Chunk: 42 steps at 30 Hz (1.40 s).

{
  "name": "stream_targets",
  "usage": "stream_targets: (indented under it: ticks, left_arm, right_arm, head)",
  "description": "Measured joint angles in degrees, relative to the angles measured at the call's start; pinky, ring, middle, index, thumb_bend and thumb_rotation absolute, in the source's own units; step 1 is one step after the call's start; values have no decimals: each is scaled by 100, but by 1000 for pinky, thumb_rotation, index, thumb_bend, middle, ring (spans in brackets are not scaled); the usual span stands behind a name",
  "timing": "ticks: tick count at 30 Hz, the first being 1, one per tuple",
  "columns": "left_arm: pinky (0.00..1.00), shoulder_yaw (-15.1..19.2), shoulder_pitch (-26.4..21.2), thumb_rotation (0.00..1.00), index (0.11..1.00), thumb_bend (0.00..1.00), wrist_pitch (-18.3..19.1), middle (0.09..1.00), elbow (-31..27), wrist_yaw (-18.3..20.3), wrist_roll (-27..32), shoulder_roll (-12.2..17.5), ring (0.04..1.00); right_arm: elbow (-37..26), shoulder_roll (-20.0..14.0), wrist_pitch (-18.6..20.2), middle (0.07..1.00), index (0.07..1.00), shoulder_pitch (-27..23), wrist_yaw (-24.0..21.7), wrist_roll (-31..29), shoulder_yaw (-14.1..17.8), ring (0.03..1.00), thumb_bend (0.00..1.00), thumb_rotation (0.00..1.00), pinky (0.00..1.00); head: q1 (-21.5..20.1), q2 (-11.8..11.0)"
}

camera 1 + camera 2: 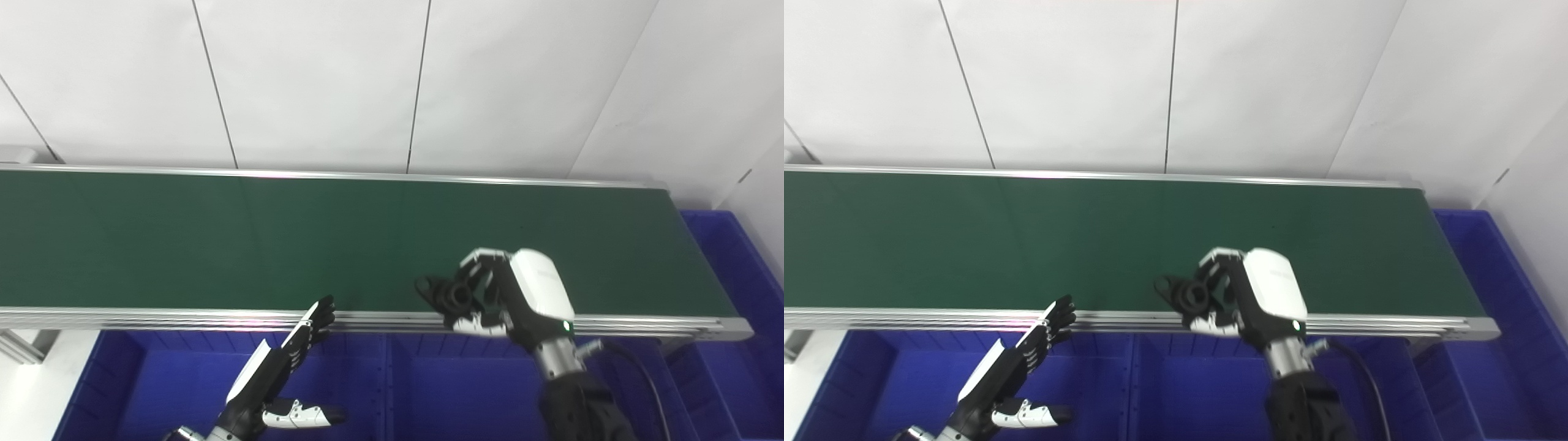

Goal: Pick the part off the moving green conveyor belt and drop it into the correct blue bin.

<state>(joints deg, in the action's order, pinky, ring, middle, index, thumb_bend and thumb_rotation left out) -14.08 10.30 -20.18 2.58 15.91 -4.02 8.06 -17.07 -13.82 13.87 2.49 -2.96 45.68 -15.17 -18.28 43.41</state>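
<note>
My right hand (499, 294) hovers over the near edge of the green conveyor belt (245, 239), its fingers curled around a small black ring-shaped part (450, 295). The same part (1193, 296) shows in the right eye view, held just above the belt's front rail. My left hand (278, 361) is lower and to the left, over a blue bin (184, 380), flat with fingers stretched out and thumb apart, holding nothing. The rest of the belt carries no other part.
A row of blue bins (1200, 386) runs below the belt's front rail (184, 318), split by dividers. Another blue bin (729, 257) stands past the belt's right end. A white panelled wall rises behind the belt.
</note>
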Motion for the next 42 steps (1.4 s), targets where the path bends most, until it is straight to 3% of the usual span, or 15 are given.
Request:
stream_targets:
  ticks: [6,12,15,17,19,25,27,28,29,30,33,38,42]
  left_arm:
    - [930,-6,21,492,988,881,221,998,-242,65,37,80,981]
    - [940,1,22,474,969,890,309,982,-364,69,36,48,975]
    - [940,4,23,480,972,881,332,982,-387,51,26,33,980]
    - [938,0,24,485,975,879,344,983,-403,46,9,27,981]
    - [931,5,34,489,979,876,346,982,-428,36,-6,32,978]
    - [924,3,36,488,980,877,379,984,-502,30,-8,31,976]
    - [924,5,45,485,980,875,387,984,-502,29,-5,32,976]
    - [923,5,50,484,981,873,390,984,-502,29,-5,32,975]
    - [921,5,53,482,981,870,389,982,-502,28,-5,31,974]
    - [922,5,55,484,982,873,390,983,-502,28,-5,31,974]
    - [923,3,54,484,981,874,390,984,-502,28,-6,32,975]
    - [922,4,91,485,976,880,389,981,-502,26,-9,33,972]
    - [927,-1,114,482,975,884,389,983,-503,26,-7,42,973]
  right_arm:
    - [64,-49,-18,470,490,417,-44,-21,-25,230,525,0,172]
    - [618,-186,-37,453,513,536,-213,-23,-179,351,522,0,257]
    - [983,-217,-37,424,533,457,-314,-27,-222,373,518,0,281]
    - [1200,-277,-36,465,502,380,-470,-22,-286,364,523,0,276]
    - [1336,-327,3,431,530,296,-694,14,-371,406,516,0,307]
    - [1706,-361,354,436,541,-115,-1306,413,-761,475,514,1,384]
    - [1723,-363,450,477,507,-183,-1480,505,-844,509,519,0,420]
    - [1740,-354,490,485,642,-198,-1519,519,-857,532,534,0,440]
    - [1762,-348,504,633,746,-205,-1528,534,-864,616,567,103,519]
    - [1791,-349,507,810,836,-206,-1527,543,-871,766,603,186,658]
    - [1832,-338,495,897,885,-148,-1402,453,-817,869,629,239,764]
    - [1602,-257,314,975,943,198,-768,89,-534,968,655,382,908]
    - [992,-92,249,964,942,537,-465,-125,-407,961,654,441,908]
  head:
    - [-53,290]
    - [70,413]
    - [105,431]
    - [105,431]
    - [97,457]
    - [105,449]
    - [105,449]
    - [105,449]
    - [105,431]
    - [105,396]
    - [158,317]
    - [202,221]
    - [246,115]
